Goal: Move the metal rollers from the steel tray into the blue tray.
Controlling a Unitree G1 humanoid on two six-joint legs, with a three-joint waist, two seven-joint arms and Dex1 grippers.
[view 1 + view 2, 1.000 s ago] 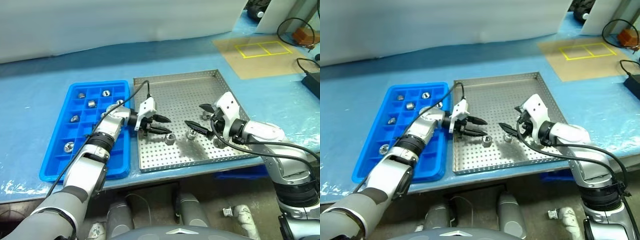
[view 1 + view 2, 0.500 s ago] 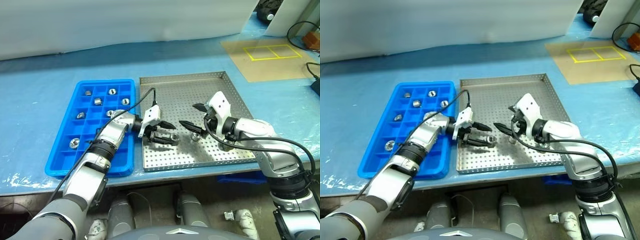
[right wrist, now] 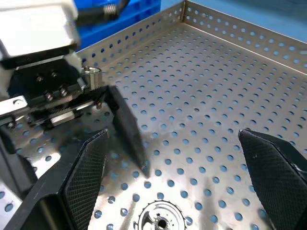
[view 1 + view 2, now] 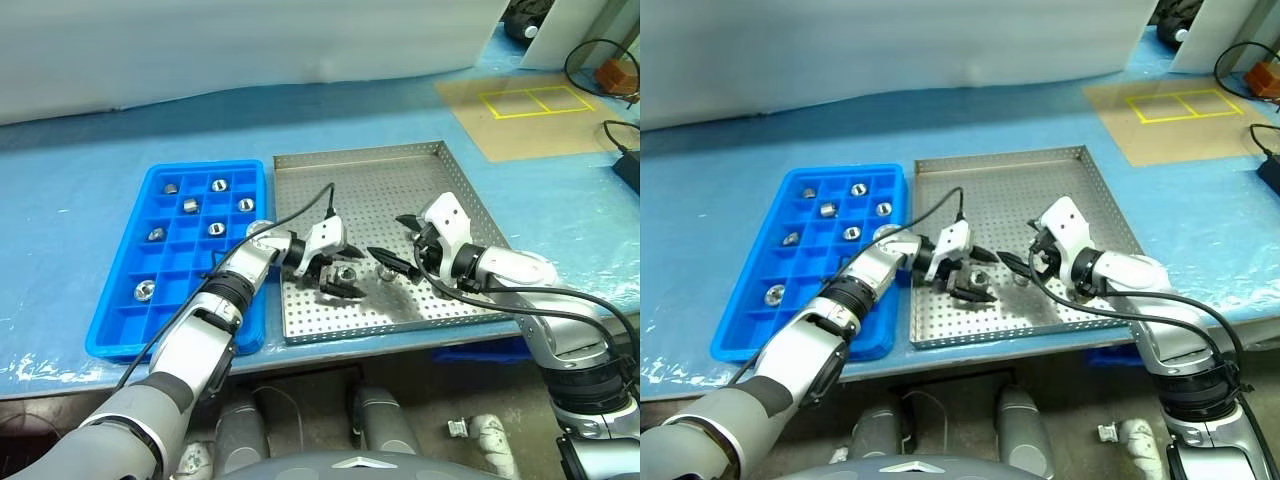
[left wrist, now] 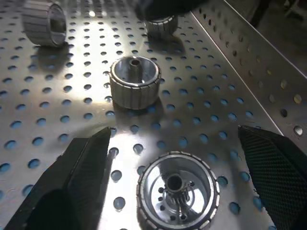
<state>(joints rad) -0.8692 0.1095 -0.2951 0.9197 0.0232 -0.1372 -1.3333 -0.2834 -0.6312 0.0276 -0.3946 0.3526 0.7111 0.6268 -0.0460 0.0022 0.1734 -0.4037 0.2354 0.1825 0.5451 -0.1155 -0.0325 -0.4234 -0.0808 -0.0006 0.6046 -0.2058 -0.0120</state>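
Observation:
The steel tray (image 4: 360, 156) holds loose metal rollers. One roller (image 5: 177, 189) stands hole-up on the perforated floor between the fingers (image 5: 81, 167) of my left gripper (image 4: 342, 271), which is open and reaches in from the blue tray's side. The fingers stand apart from that roller. A second roller (image 5: 135, 81) lies just beyond it. My right gripper (image 4: 397, 240) hovers open over the tray's middle, with another roller (image 4: 386, 270) just under its lower finger. The blue tray (image 4: 120, 335) to the left holds several rollers (image 4: 190, 205) in separate compartments.
Both trays sit on a table with a light blue cover (image 4: 80, 150). A tan mat with yellow tape squares (image 4: 520, 100) and black cables (image 4: 600, 60) lie at the far right. My left gripper's cable (image 4: 300, 205) arcs over the steel tray's left rim.
My left gripper has opened from about half open and moved right and down, so its fingers now straddle a roller. The right gripper has stayed open and in place.

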